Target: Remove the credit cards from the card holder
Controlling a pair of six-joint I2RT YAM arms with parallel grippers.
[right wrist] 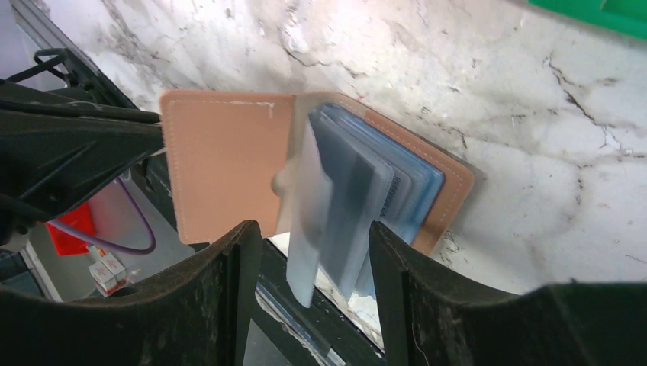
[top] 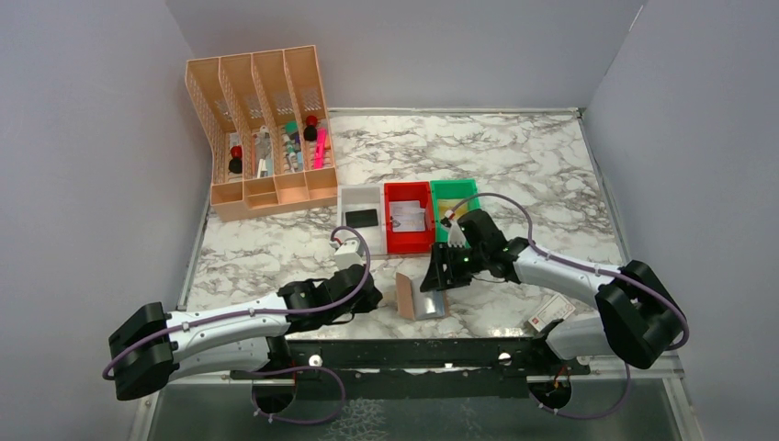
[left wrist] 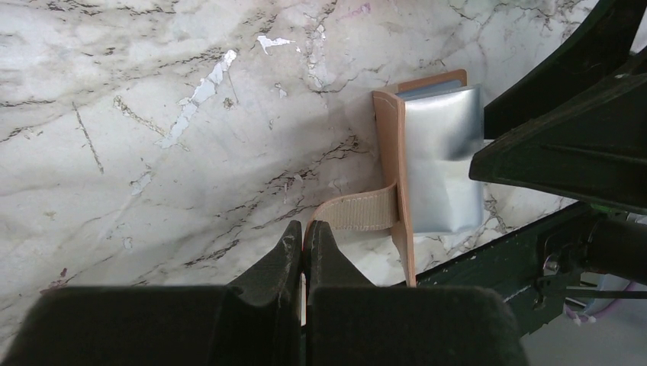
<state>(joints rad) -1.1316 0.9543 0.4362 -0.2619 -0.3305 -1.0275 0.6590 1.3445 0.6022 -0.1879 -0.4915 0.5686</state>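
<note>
At the near edge of the white marble counter [top: 551,175], the left gripper [left wrist: 305,232] is clenched on the tan fabric strap [left wrist: 358,210] of the small brown leather-look card holder [right wrist: 221,168]. The holder is open, with one brown cover raised. Just beyond it, the right gripper [right wrist: 313,252] is spread wide, one finger on each side of the holder's clear plastic sleeves [right wrist: 336,206]. Farther back, a dark flat card [top: 361,217] lies in the white plastic bin [top: 342,207], next to the red plastic bin [top: 409,241] and the green plastic bin [top: 455,195].
</note>
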